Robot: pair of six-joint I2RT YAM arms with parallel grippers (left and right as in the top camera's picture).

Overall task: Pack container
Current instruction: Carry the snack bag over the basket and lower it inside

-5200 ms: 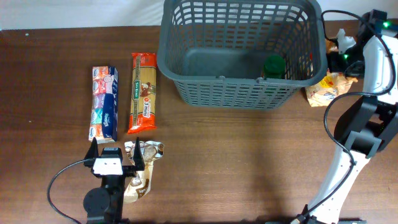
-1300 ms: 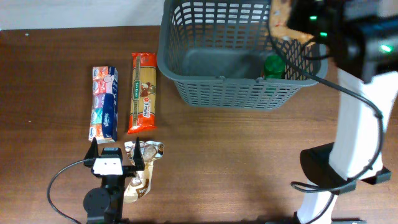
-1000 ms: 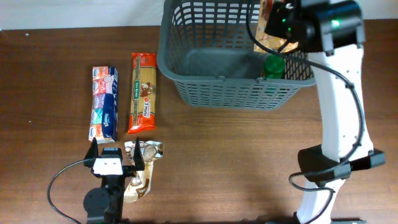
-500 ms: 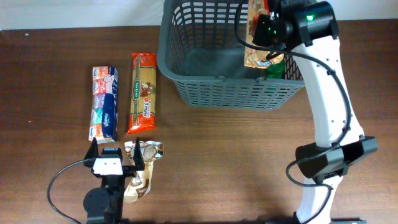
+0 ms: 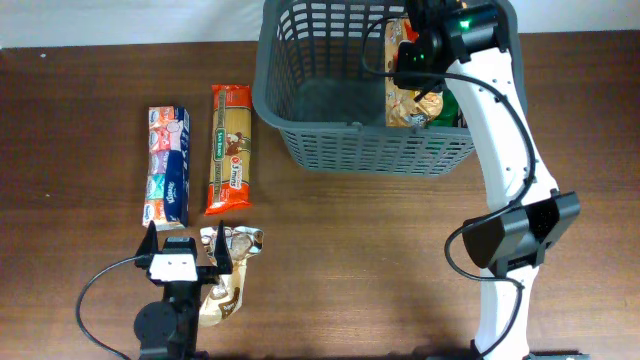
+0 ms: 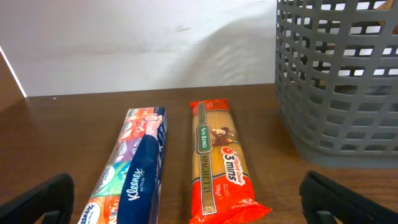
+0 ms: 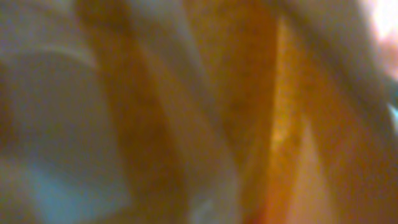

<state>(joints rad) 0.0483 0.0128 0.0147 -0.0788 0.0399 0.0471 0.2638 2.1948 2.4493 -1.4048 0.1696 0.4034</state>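
The container, a dark grey slotted basket (image 5: 300,130), stands at the back of the table, and its wall (image 6: 336,93) fills the right of the left wrist view. My right gripper (image 5: 414,58) reaches over its right half, shut on an orange-tan snack packet (image 5: 402,98) that hangs inside the basket. The right wrist view is nothing but an orange-tan blur (image 7: 205,112), so the jaws do not show there. A green-lidded item (image 5: 447,106) sits in the basket beside the packet. My left gripper (image 5: 184,248) rests open near the front left edge, holding nothing.
A Kleenex tissue pack (image 5: 168,165) (image 6: 134,171) and an orange spaghetti packet (image 5: 229,148) (image 6: 222,162) lie side by side left of the basket. A crumpled silvery packet (image 5: 228,275) lies beside the left gripper. A white wall stands behind the table.
My right arm has swung left over the basket and lowered the snack packet from above the rim down inside it. The left arm has not moved.
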